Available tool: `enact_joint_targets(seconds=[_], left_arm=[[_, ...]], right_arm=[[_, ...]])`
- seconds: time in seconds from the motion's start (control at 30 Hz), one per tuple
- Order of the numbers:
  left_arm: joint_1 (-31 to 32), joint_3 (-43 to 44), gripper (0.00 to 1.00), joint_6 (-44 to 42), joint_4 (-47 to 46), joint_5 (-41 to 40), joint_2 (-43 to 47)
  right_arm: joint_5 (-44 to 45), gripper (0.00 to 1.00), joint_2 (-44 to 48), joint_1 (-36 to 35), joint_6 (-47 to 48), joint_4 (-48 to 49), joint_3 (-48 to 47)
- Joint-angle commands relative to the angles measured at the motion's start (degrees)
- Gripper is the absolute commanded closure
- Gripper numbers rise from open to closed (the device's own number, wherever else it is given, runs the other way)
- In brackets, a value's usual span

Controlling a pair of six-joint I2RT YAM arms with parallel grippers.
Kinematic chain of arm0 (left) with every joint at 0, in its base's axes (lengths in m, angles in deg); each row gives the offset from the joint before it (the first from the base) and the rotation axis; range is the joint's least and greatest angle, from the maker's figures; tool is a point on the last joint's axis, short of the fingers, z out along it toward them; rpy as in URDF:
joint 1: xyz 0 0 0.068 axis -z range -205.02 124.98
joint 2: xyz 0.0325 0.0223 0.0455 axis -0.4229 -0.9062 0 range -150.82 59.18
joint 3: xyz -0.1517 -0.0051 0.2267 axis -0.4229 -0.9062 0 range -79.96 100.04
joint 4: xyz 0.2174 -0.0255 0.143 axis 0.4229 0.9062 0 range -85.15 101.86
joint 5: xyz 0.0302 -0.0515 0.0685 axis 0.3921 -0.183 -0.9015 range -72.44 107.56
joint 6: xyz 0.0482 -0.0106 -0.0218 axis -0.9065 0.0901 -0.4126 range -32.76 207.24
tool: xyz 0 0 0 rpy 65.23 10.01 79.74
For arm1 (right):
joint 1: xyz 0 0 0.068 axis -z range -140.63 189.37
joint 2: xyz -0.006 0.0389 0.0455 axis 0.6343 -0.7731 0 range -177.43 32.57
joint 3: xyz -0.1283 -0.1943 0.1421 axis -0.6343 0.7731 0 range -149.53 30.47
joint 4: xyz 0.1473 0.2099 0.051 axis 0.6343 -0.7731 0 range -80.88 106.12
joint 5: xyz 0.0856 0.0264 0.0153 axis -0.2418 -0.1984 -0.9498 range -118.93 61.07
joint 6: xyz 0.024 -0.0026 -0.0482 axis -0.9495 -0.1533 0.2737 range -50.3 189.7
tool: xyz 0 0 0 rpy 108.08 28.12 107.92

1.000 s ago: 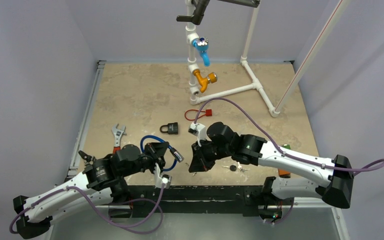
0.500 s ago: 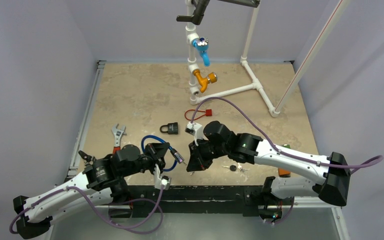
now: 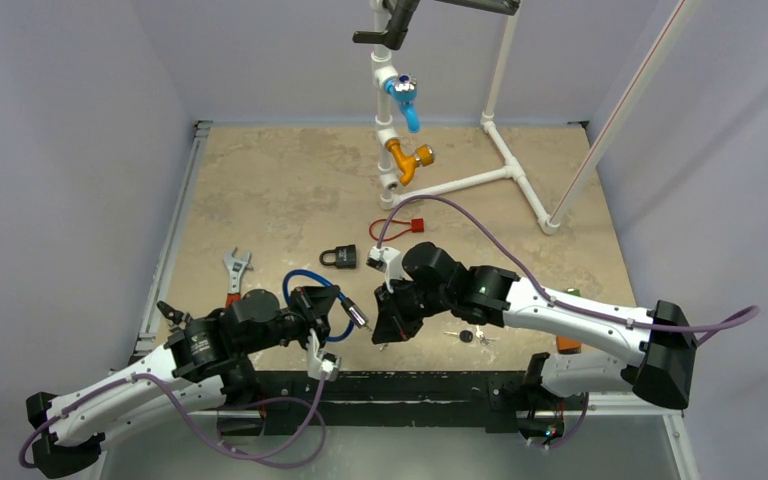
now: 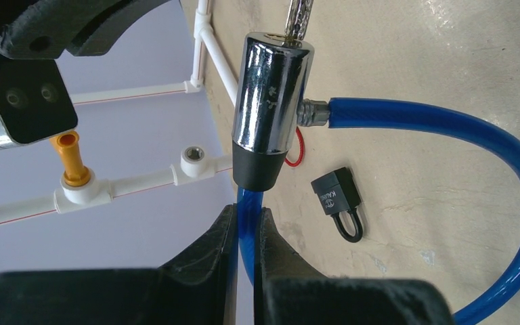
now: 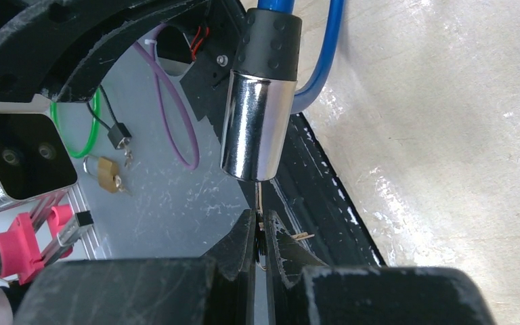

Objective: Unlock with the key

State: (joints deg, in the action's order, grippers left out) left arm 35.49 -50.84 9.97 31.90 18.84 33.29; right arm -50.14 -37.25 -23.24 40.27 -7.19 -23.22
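Look at the lock barrel [image 4: 273, 95]: mirror-bright chrome metal, smooth and glossy, capped with a matt black rubbery collar. The cable [image 4: 447, 125] wears a slick, shiny blue plastic sleeve. The key [image 4: 298, 20] is bare, ridged metal. The worktop [image 4: 447, 223] is mottled beige, stone-look, faintly sheened. The padlock [image 4: 338, 196] is matt black.

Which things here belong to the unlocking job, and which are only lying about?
In the job:
- blue cable lock, held by the left gripper
- key, held by the right gripper

Lying about:
- black padlock
- wrench
- red tag
- loose keys
- pipe frame
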Motion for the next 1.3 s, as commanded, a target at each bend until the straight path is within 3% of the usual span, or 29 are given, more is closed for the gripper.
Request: enact_joint_targets(seconds=[0.0, 1.27], left_arm=[[0.35, 0.21, 1.0, -1.03, -4.29, 1.28, 0.9], [0.84, -0.2, 1.0, -1.6, -3.34, 1.27, 0.75]], right_arm=[[-0.49, 1.0, 0.03, 0.02, 1.64, 0.61, -2.66], [-0.5, 1.0, -0.81, -0.36, 2.71, -1.43, -3.15]])
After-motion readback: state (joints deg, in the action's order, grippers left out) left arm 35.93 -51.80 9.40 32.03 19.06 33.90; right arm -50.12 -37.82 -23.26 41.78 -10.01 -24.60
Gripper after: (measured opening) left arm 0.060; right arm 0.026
